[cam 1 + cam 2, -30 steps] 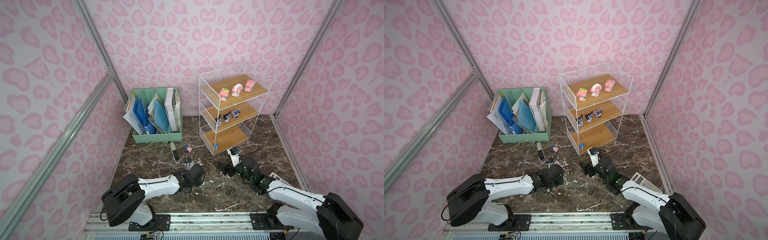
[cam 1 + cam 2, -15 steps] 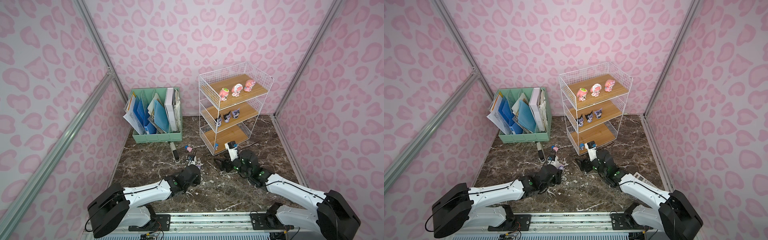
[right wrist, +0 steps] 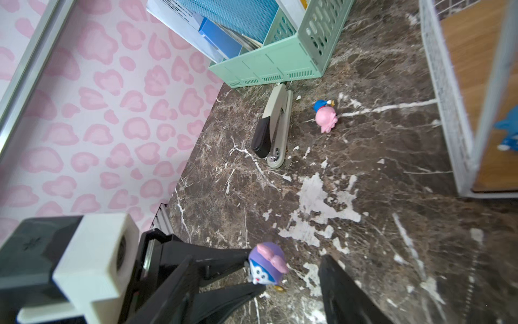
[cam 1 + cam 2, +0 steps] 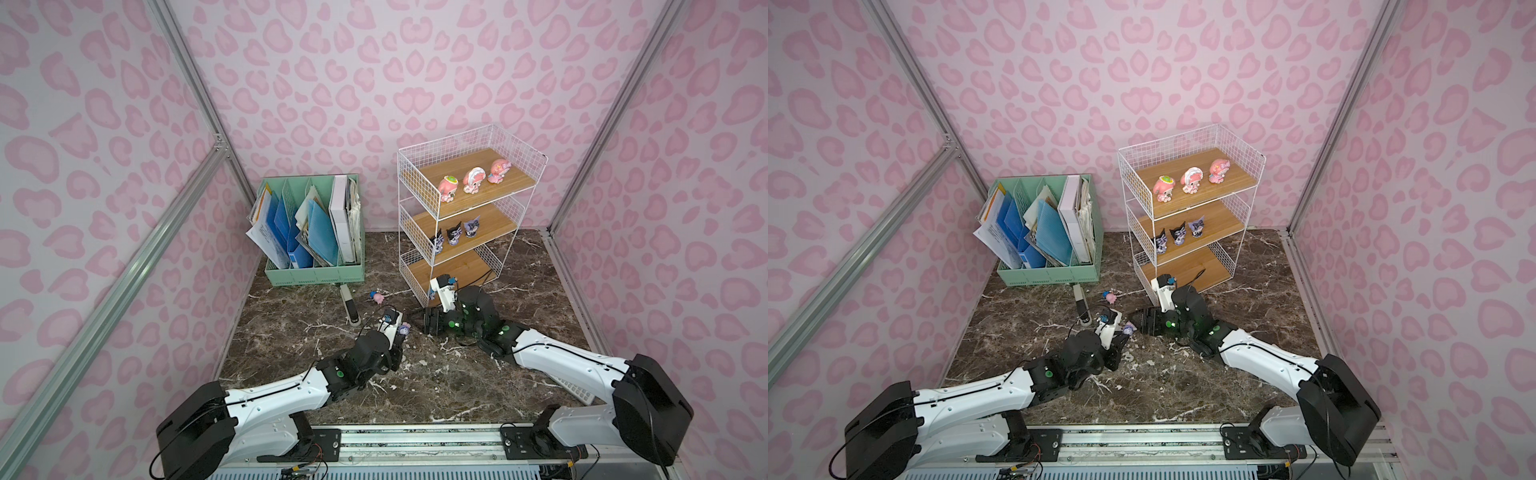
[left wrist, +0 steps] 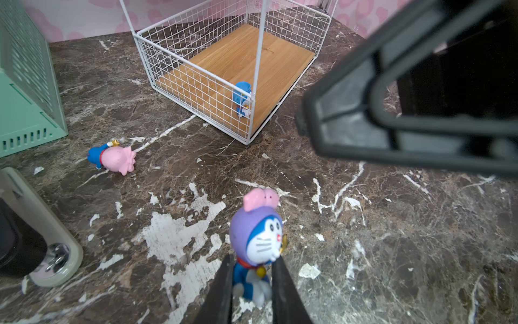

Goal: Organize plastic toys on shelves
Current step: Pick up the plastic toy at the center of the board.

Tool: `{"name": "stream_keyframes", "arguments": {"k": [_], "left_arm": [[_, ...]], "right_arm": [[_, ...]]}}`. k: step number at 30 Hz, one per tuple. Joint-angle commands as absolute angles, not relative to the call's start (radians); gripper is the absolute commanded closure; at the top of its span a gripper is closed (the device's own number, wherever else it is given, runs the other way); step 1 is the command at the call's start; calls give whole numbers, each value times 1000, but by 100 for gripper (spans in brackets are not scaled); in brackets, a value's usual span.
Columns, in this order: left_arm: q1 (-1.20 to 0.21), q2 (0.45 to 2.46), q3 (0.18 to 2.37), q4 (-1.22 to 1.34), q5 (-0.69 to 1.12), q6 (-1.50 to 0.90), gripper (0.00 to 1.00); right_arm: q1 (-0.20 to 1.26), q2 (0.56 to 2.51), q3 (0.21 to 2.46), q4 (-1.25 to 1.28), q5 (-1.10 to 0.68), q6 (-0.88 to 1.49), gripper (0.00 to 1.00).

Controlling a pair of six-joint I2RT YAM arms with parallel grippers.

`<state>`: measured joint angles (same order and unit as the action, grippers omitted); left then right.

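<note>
My left gripper [image 5: 252,266] is shut on the body of a small purple-hooded toy [image 5: 256,238], which it holds well above the marble floor [image 4: 403,330]. The right gripper [image 3: 258,259] is open, with its fingertips just short of that toy's head [image 3: 266,265] and not touching it. Its jaws point at the left gripper in both top views [image 4: 428,322] [image 4: 1142,322]. A pink-hooded toy [image 4: 377,296] [image 5: 117,160] lies on its side on the floor. A blue toy [image 5: 242,98] stands at the front corner of the lowest board of the shelves [image 4: 494,226]. Three pink toys [image 4: 473,180] stand on the top board and three black-purple toys [image 4: 455,235] on the middle one.
A mint-green file organizer [image 4: 316,274] with papers stands against the back wall, left of the shelves. A white-and-black stapler [image 4: 351,307] [image 3: 273,131] lies in front of it. A white calculator [image 4: 573,388] shows partly under the right arm. Pink patterned walls close in the floor.
The left gripper has lifted the purple-hooded toy. The right gripper has swung left from the shelf front, so its fingers are near the toy, and its jaws have narrowed.
</note>
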<state>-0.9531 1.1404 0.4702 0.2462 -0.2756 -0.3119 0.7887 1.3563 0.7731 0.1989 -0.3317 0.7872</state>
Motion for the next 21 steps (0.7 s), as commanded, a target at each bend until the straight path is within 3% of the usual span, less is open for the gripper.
{"name": "stream_keyframes", "arguments": {"k": [1,21], "left_arm": [[-953,1138,479,255,-288,-275,80],[-954,1150,485,248,-307,-269,80]], "right_arm": [[804,1380,813,118,-254,885,31],[885,1490,889,90,-179,997,51]]}}
